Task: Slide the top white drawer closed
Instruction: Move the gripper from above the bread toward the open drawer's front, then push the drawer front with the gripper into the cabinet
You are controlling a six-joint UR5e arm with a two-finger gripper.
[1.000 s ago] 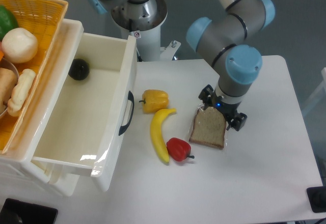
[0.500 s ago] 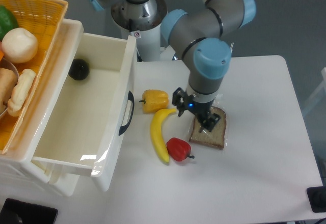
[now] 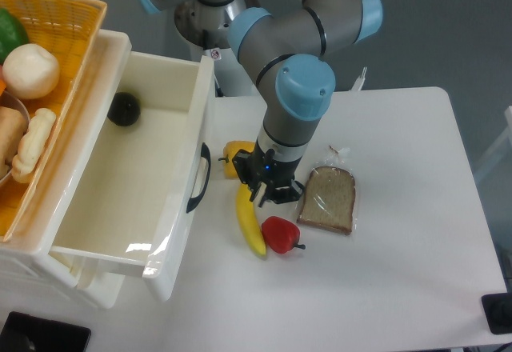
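drawer [image 3: 128,184] stands pulled out at left, handle [image 3: 200,178] facing right | banana [image 3: 250,216] lies between | our gripper [image 3: 267,190] hovers over it, right of handle; jaws together | push runs leftward

No readable text, brand, number or sign can be made out anywhere in the view. A small round sticker [image 3: 214,54] with a red mark is seen on the white robot base [image 3: 226,64] behind the table, but its content is too small to be read.
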